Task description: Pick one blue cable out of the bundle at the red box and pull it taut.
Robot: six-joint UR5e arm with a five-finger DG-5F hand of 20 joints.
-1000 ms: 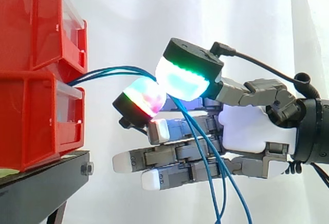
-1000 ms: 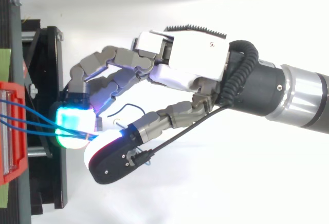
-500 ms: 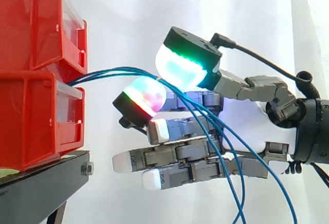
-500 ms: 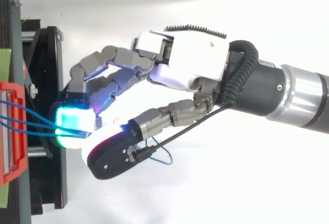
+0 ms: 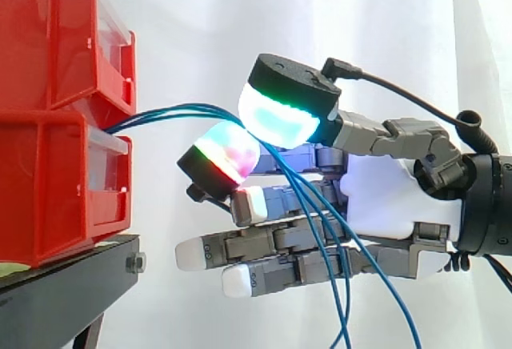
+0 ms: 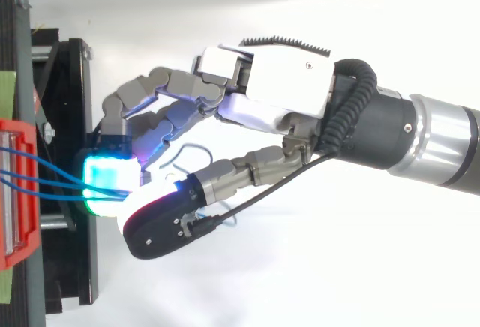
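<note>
Beside the white curtain (image 5: 240, 13), 2 red plastic bins (image 5: 56, 117) sit stacked on a black stand (image 5: 72, 285) at the left of the side view. Several thin blue cables (image 5: 176, 112) come out from between the bins, at the front lip of the lower one, and run close together to the right, slightly arched and not stretched straight. The hand (image 5: 392, 197) reaches in from the right with its palm upright and is near the bins but apart from them. Its thumb pad (image 5: 276, 117), glowing cyan and green, meets a finger pad (image 5: 228, 150) that glows red, green and white, and the cables pass between these pads, so the hand is pinching the cables. I cannot tell how many strands are caught in the pinch. Past the pads the cables bend down, cross in front of the lower fingers (image 5: 264, 245), which lie straight and point toward the bins, and spread apart as they run off the bottom edge.

From above, the cables (image 6: 52, 181) fan out from the red bin (image 6: 15, 192) and converge at the glowing fingertips (image 6: 109, 181), which sit over the edge of the stand (image 6: 71, 117). A loose blue loop shows under the hand.
</note>
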